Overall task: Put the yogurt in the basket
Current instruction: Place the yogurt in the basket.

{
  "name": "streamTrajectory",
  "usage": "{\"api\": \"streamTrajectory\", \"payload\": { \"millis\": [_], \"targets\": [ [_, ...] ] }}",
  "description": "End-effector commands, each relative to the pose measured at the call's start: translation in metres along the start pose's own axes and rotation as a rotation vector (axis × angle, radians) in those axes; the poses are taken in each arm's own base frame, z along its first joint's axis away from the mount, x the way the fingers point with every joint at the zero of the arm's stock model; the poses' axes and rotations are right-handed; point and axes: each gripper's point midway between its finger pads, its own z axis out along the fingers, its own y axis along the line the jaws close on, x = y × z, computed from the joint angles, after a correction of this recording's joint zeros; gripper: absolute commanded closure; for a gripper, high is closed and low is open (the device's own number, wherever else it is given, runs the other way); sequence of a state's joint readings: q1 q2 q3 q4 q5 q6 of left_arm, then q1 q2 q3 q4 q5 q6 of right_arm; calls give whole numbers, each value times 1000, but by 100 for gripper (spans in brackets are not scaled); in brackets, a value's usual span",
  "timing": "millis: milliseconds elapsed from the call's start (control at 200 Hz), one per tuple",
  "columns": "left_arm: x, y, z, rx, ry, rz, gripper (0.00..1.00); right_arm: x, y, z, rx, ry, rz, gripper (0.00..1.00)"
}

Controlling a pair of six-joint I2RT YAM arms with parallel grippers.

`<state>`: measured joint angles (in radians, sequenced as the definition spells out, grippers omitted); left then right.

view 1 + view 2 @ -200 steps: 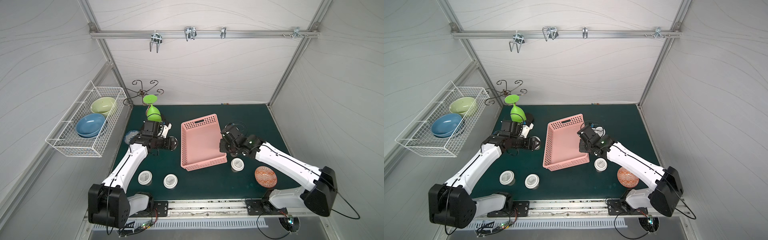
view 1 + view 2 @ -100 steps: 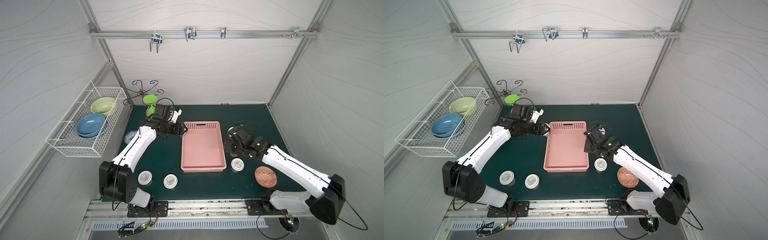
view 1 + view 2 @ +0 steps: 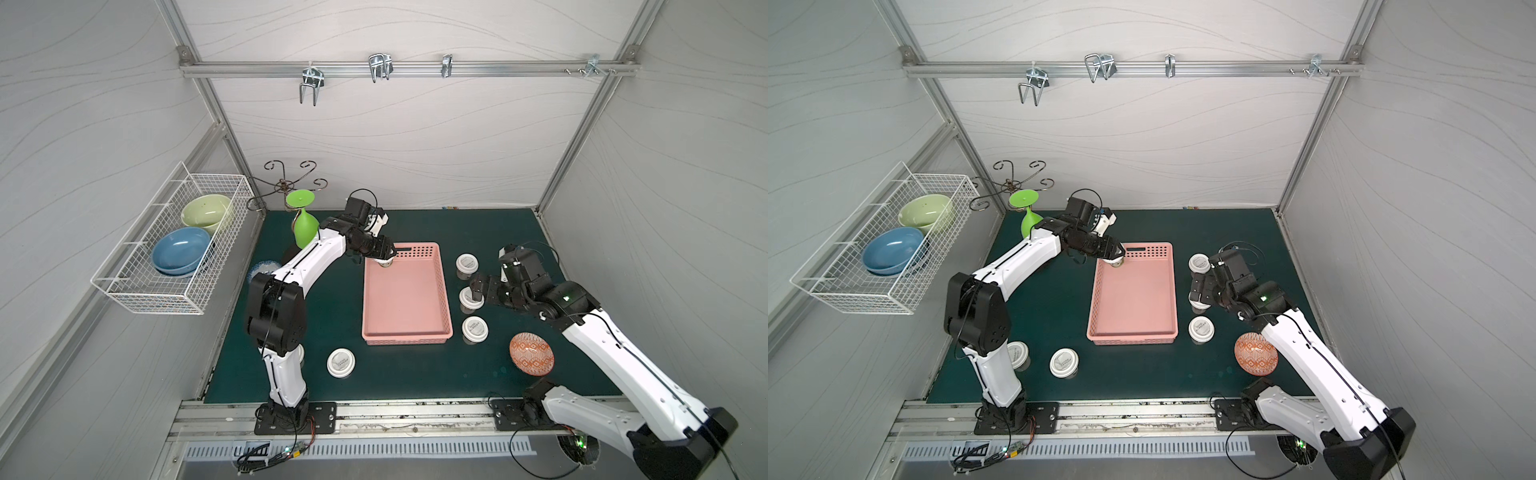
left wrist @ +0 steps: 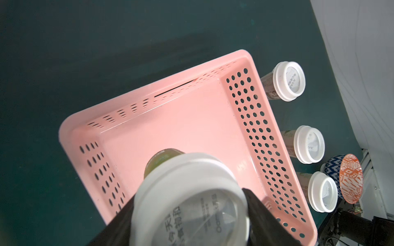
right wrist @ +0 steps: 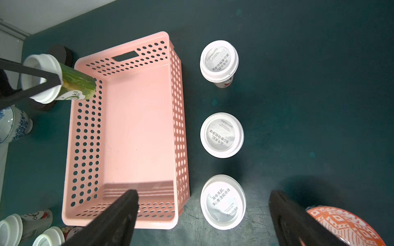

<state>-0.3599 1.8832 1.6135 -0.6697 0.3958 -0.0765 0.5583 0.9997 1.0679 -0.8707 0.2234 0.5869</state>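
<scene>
**A:** What do you see around your table?
**B:** You've got white walls on three sides, joined by metal posts. A rail with hooks crosses the far wall. A dark green mat lies underneath, and a wire rack hangs on the left.

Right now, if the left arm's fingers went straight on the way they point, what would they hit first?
Probably the pink basket's floor, near its far left corner; the yogurt cup in the left fingers would touch base-first. The side wall is close, so it might clip that.
</scene>
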Motion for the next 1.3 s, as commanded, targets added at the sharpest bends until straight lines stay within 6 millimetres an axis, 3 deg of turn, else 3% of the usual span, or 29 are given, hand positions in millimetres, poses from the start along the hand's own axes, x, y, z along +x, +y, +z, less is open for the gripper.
{"api": "streamTrajectory", "payload": {
  "millis": [0,160,620,810,995,1296],
  "targets": [
    [-13,1,9,-23,-13,-5,34,8,-11,-9,7,32,-36,1],
    [-6,17,29,-71,25,-25,34,7,-19,-13,4,28,-35,1],
    [14,29,73,-112,108,-14,33,7,-22,-16,-24,21,-29,1],
    [18,32,82,-128,126,-6,30,9,-23,-16,-22,21,-36,1],
    [13,27,70,-135,107,-4,22,9,-24,-17,-25,16,-46,1],
    [1,9,23,-149,24,18,6,8,-18,-14,-46,23,-57,1]
  ]
}}
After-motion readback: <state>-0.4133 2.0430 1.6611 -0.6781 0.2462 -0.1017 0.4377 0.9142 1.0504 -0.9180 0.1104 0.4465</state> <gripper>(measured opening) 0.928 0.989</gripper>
